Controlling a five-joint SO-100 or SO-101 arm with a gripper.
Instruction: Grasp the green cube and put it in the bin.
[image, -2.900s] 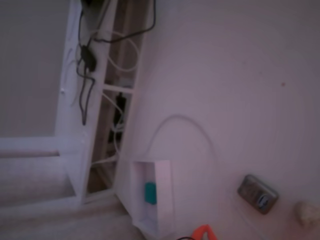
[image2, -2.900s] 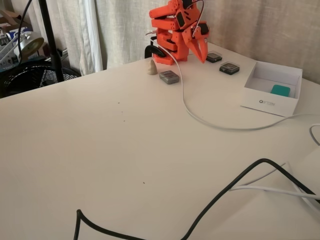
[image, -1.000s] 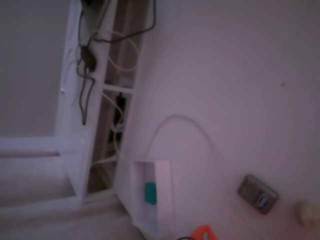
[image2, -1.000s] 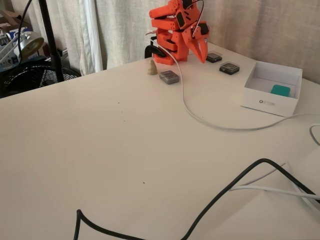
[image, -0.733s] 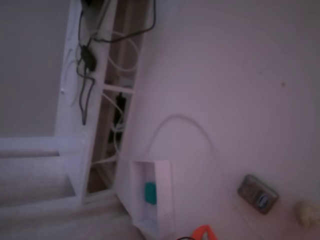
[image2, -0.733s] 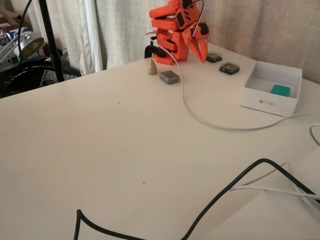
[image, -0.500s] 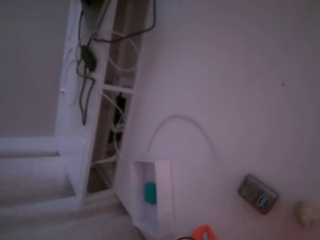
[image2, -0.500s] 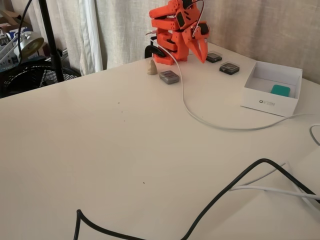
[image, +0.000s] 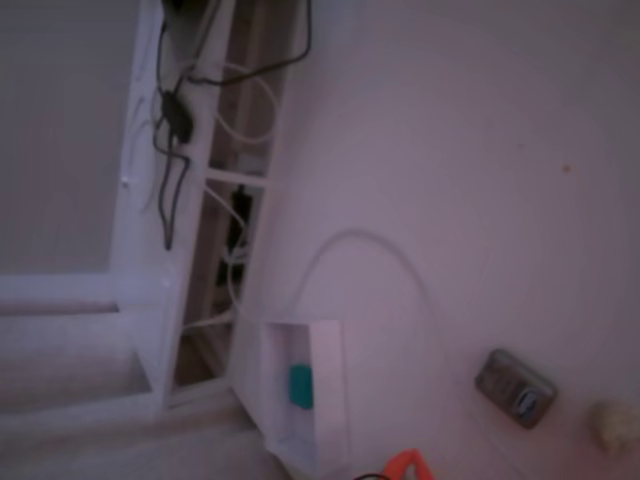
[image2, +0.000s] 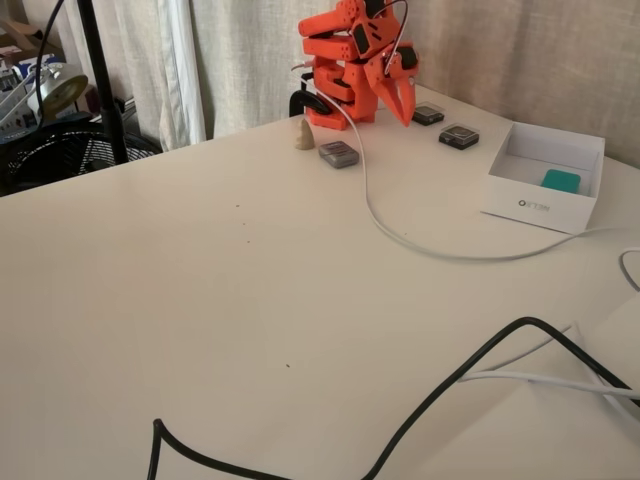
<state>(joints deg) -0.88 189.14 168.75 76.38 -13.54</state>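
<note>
Nothing has moved since the earlier frames, as far as we can see. We find the green cube lying inside the bin, toward its front wall in a fixed view, and the blurred fixed view also shows the green cube within the bin. Well left of the bin, the gripper hangs folded, fingers pressed together, holding nothing.

Pale curtains behind a white table, black fan alongside.
</note>
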